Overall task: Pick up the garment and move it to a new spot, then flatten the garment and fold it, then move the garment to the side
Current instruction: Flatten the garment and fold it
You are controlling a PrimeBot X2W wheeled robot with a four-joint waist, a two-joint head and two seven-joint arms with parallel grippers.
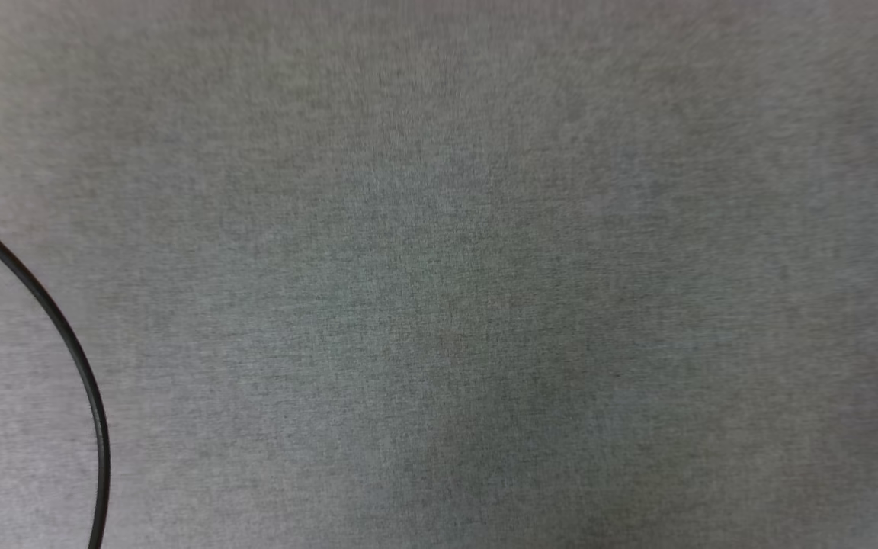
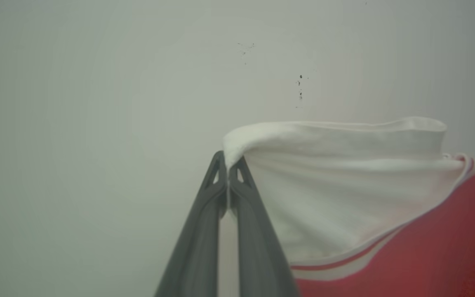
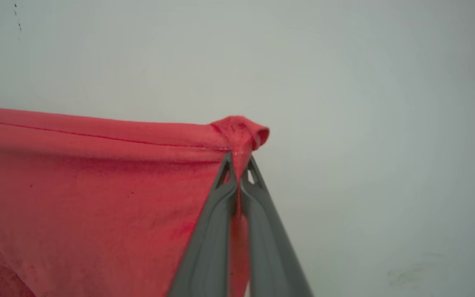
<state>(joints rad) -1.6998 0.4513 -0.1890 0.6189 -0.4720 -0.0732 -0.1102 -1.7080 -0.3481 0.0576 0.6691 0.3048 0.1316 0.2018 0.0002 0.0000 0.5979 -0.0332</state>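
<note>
In the left wrist view my left gripper (image 2: 229,165) is shut on the edge of a white sleeve of the garment (image 2: 344,194); the sleeve runs off to the right, where a red-white stripe trim meets the red body. My right gripper (image 3: 239,163) is shut on a hemmed red corner of the garment (image 3: 97,185) in the right wrist view, and the cloth stretches taut to the left from that corner. Both pinched edges are raised off the pale surface behind them.
The head view looks down on a grey woven surface (image 1: 485,267), with a thin black cable (image 1: 65,335) curving through its lower left. A pale surface (image 2: 97,103) with a few dark specks (image 2: 300,88) lies behind the garment.
</note>
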